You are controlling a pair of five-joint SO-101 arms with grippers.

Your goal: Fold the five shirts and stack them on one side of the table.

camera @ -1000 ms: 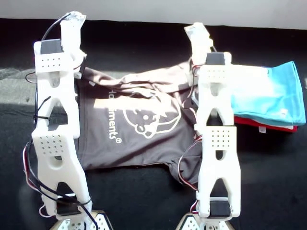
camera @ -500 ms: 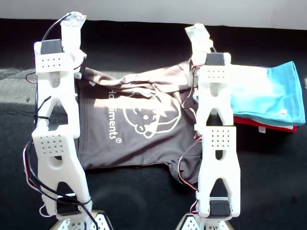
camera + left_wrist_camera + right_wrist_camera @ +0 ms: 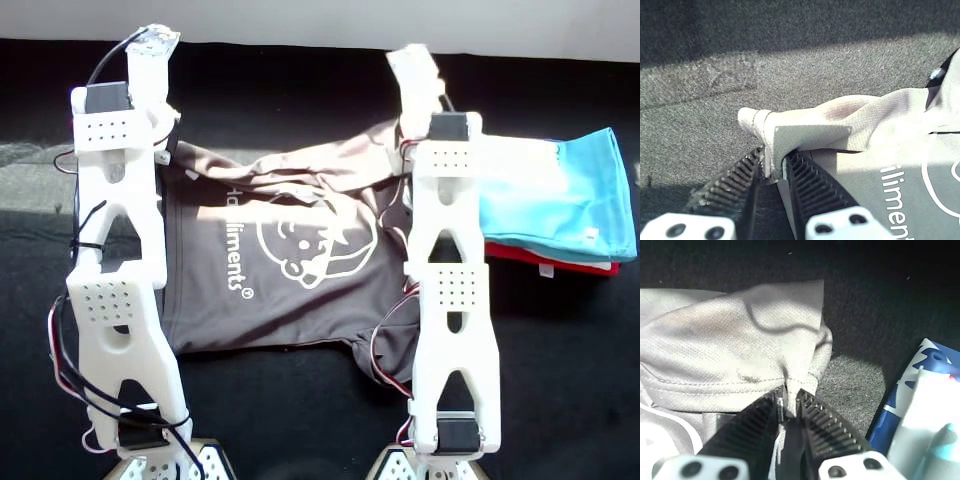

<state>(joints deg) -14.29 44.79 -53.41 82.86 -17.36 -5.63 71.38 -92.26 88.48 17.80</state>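
A grey shirt (image 3: 285, 265) with a white print lies spread between the two arms, its far edge folded over toward the middle. My left gripper (image 3: 772, 170) is shut on the grey shirt (image 3: 840, 125) at a folded corner near the far left. My right gripper (image 3: 788, 407) is shut on the grey shirt (image 3: 735, 350) at its bunched hem near the far right. A stack of folded shirts (image 3: 560, 205), light blue on top and red beneath, rests at the right of the table, beside the right arm (image 3: 455, 290).
The table (image 3: 300, 80) is covered in black cloth. The left arm (image 3: 115, 260) stretches along the shirt's left edge. A blue and white folded edge (image 3: 920, 410) of the stack lies close to my right gripper. Bare cloth extends beyond the far edge of the shirt.
The right gripper has shifted slightly farther with the shirt's hem; the fold near it has tightened a little. The left arm has not moved.
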